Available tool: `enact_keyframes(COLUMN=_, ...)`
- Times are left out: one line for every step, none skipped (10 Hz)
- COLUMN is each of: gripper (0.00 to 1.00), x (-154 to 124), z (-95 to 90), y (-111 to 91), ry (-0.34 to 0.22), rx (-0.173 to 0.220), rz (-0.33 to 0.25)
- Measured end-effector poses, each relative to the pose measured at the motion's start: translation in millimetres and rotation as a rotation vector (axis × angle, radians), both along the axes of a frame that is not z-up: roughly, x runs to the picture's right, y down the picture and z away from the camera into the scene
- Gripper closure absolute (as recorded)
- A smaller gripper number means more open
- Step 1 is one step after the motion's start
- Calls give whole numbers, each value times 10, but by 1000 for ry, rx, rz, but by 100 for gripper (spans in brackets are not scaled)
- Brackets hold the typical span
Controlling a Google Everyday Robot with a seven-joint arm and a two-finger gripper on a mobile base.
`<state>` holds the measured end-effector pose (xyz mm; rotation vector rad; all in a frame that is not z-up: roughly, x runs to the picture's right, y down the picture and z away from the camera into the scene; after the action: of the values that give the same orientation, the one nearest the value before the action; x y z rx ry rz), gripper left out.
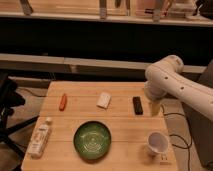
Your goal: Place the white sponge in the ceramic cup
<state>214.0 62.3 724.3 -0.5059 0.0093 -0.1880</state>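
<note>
Robot lab or test room, not a home. White robot arm (176,84) comes in from the right, its gripper (156,107) hanging at the right edge of a plain wooden table (125,124). Small unrelated items, including a green bowl (92,140) and a white bottle (40,138), lie spaced apart. Dark bench wall (90,40) behind. Cables (178,134) on the floor at right.

Light wooden table (125,134) in a dim room. Dark wall panel (90,37) behind it, with a pale rail (60,61) running across. Wooden shelf (65,9) along the top edge. Black chair (7,107) at left. Grey floor (30,92), black cable (176,120) at right.
</note>
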Motion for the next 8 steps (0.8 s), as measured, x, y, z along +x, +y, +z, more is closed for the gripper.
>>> enact_keyframes(gripper=20, x=-8, z=11, y=-9, ry=-4, rx=1, rz=-15)
enact_keyframes(gripper=20, x=-7, z=21, y=-12, ry=-10, rx=4, rz=-31)
enact_keyframes(gripper=20, x=-18, z=39, y=-21, ry=-14, rx=6, rz=-39)
enact_keyframes(gripper=20, x=-84, z=64, y=-38, ry=-22, rx=9, rz=-50)
enact_keyframes(gripper=20, x=-214, z=99, y=-64, ry=-31, rx=13, rz=-59)
enact_keyframes(gripper=20, x=-333, z=134, y=-94, ry=-39, rx=18, rz=-65)
enact_keyframes(gripper=20, x=-381, z=157, y=-120, ry=-45, rx=22, rz=-71)
enact_keyframes(gripper=20, x=-405, z=172, y=-140, ry=-50, rx=25, rz=-80)
